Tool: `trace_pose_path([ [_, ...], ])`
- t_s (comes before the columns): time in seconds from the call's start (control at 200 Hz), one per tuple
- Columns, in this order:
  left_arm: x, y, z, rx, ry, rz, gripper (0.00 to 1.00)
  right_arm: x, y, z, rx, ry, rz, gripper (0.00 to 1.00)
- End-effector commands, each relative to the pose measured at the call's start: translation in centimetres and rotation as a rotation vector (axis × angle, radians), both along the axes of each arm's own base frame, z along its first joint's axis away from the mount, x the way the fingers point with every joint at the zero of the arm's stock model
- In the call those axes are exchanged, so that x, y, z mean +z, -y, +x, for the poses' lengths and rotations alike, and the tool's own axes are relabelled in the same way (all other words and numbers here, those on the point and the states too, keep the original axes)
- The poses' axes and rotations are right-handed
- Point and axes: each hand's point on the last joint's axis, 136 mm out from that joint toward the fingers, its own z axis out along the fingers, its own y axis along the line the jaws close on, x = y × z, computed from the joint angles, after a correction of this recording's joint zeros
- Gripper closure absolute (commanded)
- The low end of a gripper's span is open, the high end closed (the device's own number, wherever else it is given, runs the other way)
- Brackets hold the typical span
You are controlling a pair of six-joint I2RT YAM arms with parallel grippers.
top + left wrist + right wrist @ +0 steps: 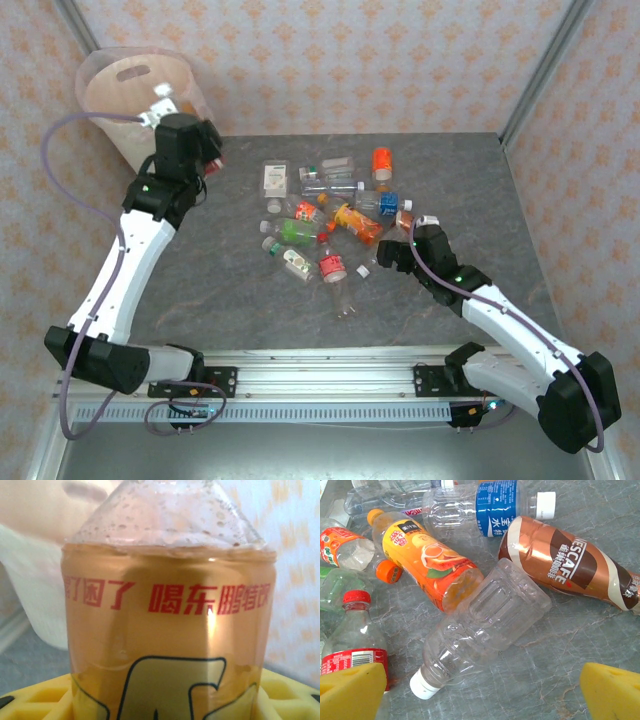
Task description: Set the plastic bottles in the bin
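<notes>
Up close, the left wrist view gives the print: a gold-labelled bottle (167, 630) with red Chinese characters and a beaded clear shoulder, clamped between the yellow pads (35, 695) of the left hand (205, 150). From above, that hand sits just beside the cream bin (120, 80) at the far left corner. The right wrist view has the right hand (482, 690), pads apart, over a clear white-capped bottle (480, 625) lying against an orange bottle (430, 560) and beside a brown Nescafé bottle (560, 562). The plastic bottles (335, 220) lie heaped mid-bench (200, 290).
</notes>
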Motion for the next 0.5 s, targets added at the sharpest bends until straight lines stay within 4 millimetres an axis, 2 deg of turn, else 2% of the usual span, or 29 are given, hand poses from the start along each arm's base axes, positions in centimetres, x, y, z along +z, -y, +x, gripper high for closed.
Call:
trace_pose_path([
  [0.0, 3.4, -4.6, 0.5, 0.254, 0.136, 0.024, 0.56, 2.7, -0.1, 1.2, -0.004, 0.092, -0.007, 0.01],
  [0.11, 5.9, -6.5, 1.8, 0.357, 0.235, 0.049, 0.56, 3.7, -0.1, 1.6, -0.002, 0.123, -0.017, 0.01],
  [0.17, 6.8, -7.7, 2.4, 0.435, 0.277, 0.079, 0.56, 4.1, 0.0, 1.7, -0.009, 0.131, -0.018, 0.01],
  [0.25, 7.3, -9.3, 4.2, 0.477, 0.303, 0.094, 0.55, 4.7, 0.1, 1.8, -0.014, 0.142, -0.013, 0.01],
  [0.385, 6.6, -11.4, 8.1, 0.52, 0.208, 0.127, 0.56, 5.0, 0.3, 1.7, -0.037, 0.149, 0.006, 0.01],
  [0.47, 6.3, -12.6, 9.6, 0.557, 0.158, 0.14, 0.57, 5.0, 0.6, 1.6, -0.054, 0.15, 0.011, 0.01],
  [0.48, 5.3, -12.7, 10.4, 0.558, 0.135, 0.145, 0.57, 4.9, 0.6, 1.5, -0.056, 0.148, 0.011, 0.01],
  [0.495, 5.0, -12.9, 10.8, 0.561, 0.124, 0.147, 0.56, 4.9, 0.7, 1.5, -0.056, 0.148, 0.01, 0.0],
])
